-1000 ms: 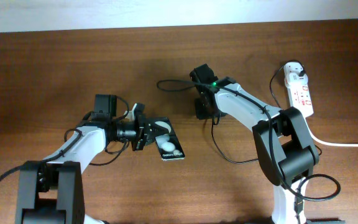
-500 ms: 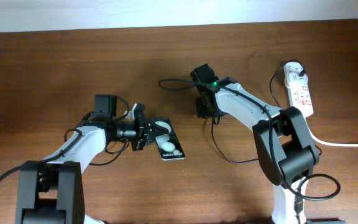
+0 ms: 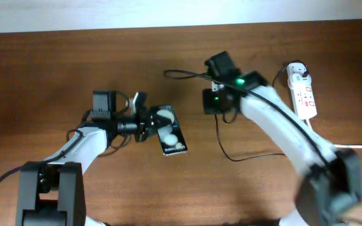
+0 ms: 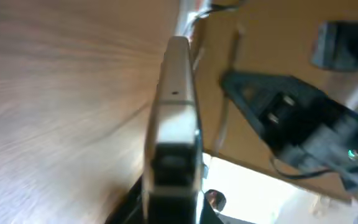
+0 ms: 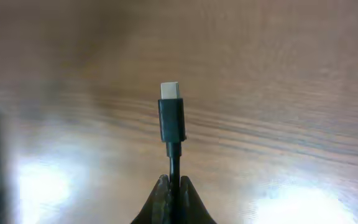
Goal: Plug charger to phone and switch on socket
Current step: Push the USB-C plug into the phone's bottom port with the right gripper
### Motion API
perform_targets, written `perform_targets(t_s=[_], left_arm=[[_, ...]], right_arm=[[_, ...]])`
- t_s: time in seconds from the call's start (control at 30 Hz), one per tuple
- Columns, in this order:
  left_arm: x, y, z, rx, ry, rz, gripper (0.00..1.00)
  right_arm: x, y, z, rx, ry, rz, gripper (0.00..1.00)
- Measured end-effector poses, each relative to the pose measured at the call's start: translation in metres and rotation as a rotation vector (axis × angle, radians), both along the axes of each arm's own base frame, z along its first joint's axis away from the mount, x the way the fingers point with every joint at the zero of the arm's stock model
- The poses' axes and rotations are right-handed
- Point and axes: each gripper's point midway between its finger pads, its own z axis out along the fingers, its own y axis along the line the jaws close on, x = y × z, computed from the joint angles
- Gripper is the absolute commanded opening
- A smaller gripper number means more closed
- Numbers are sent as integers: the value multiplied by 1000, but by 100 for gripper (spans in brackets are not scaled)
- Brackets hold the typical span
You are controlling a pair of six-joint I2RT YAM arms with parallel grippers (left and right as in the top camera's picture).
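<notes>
The black phone is held by my left gripper, which is shut on its left end; the phone looks turned face up. In the left wrist view the phone's thin edge runs up the middle from my jaws. My right gripper is shut on the black charger cable just behind its connector tip, which sticks out from the jaws above the table. The cable loops down over the table. The white socket strip lies at the far right, with a white plug adapter at its top end.
The socket's thick white cord runs off to the right edge. The brown wooden table ends at a white wall along the back. My right arm shows in the left wrist view.
My left gripper has lifted and turned the phone, shifting it up. My right arm has swung up with the cable tip in its jaws.
</notes>
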Motion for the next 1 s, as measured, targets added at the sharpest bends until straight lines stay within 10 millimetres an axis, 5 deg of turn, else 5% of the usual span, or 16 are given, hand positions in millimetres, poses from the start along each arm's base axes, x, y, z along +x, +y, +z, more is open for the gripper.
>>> perform_targets(t_s=[0.07, 0.17, 0.23, 0.33, 0.43, 1.0], left_arm=[[17, -4, 28, -67, -181, -21, 0], [32, -7, 63, -129, -345, -23, 0], [37, -7, 76, -156, -349, -4, 0], [44, -6, 80, -174, -243, 55, 0], [50, 1, 93, -201, -251, 87, 0], [53, 6, 95, -216, -203, 110, 0]], right_arm=[[-37, -7, 57, 70, -48, 21, 4], [-81, -9, 94, 165, -43, 65, 4], [-112, 1, 99, 188, 8, 130, 4], [-154, 50, 95, 164, 25, 313, 4], [-162, 71, 85, 140, -19, 345, 4], [-133, 90, 73, 115, -86, 296, 4]])
